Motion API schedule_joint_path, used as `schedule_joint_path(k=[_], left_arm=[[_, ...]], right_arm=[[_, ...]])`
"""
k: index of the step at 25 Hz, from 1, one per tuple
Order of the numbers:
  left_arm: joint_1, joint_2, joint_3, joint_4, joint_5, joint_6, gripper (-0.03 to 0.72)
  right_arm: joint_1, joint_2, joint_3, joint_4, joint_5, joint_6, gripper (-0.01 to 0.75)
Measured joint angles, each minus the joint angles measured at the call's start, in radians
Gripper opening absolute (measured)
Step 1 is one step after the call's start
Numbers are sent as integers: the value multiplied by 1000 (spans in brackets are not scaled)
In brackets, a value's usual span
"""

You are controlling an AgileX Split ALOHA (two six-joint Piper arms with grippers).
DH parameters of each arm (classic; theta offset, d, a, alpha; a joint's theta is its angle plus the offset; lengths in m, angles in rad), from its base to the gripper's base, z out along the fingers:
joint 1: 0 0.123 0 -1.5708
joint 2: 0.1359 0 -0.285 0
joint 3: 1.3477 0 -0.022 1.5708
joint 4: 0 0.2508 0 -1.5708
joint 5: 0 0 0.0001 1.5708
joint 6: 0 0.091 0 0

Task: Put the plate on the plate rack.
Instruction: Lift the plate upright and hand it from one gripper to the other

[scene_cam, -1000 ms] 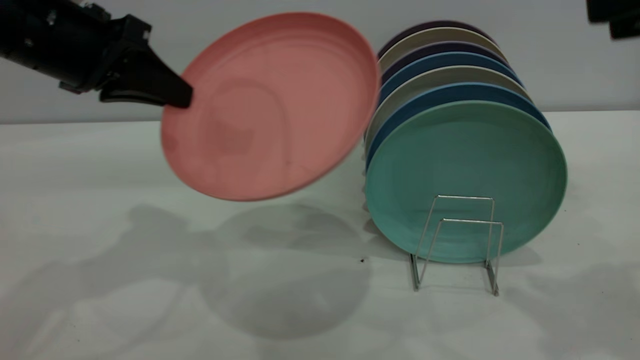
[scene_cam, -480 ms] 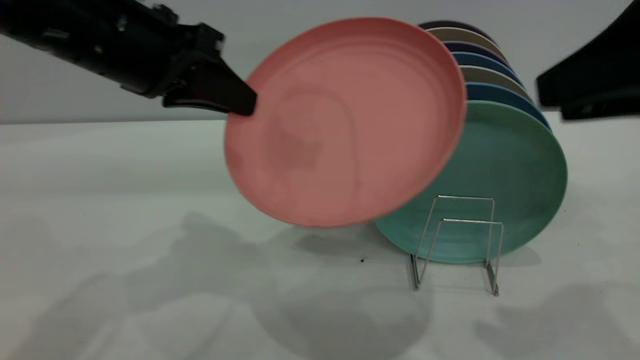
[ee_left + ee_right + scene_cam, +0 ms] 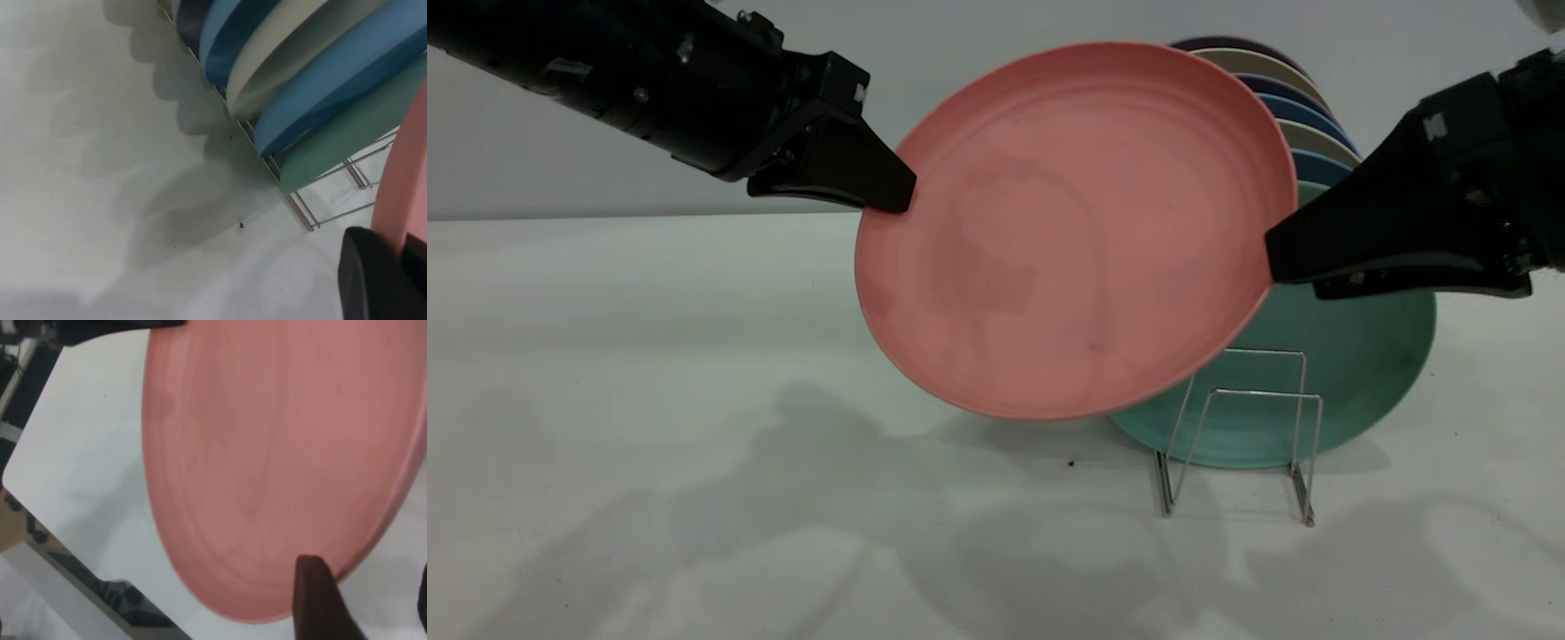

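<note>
Round matte pink plate [image 3: 1076, 231] clamped in left pincer [image 3: 894, 191], right pincer [image 3: 1276, 253] spread at rim

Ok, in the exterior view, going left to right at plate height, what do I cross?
Left hand → pink plate → right hand. The wire rack and its stacked plates sit behind and below the pink plate's right side, so I leave them out of the order.

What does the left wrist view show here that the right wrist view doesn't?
Only the left wrist view shows the racked plates edge-on, the teal-green plate nearest, in the plate rack.

Only the right wrist view shows the plate's broad face, with the left gripper on its far rim and the right gripper at its near rim, fingers apart.

Both share the salmon-pink plate and the white table.
</note>
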Motion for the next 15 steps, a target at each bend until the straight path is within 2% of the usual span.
schedule_joint_path(k=[15], left_arm=[[-8,12,24,-43,14,-3,12]], right_arm=[[0,47,0,85,-1,-87,376]])
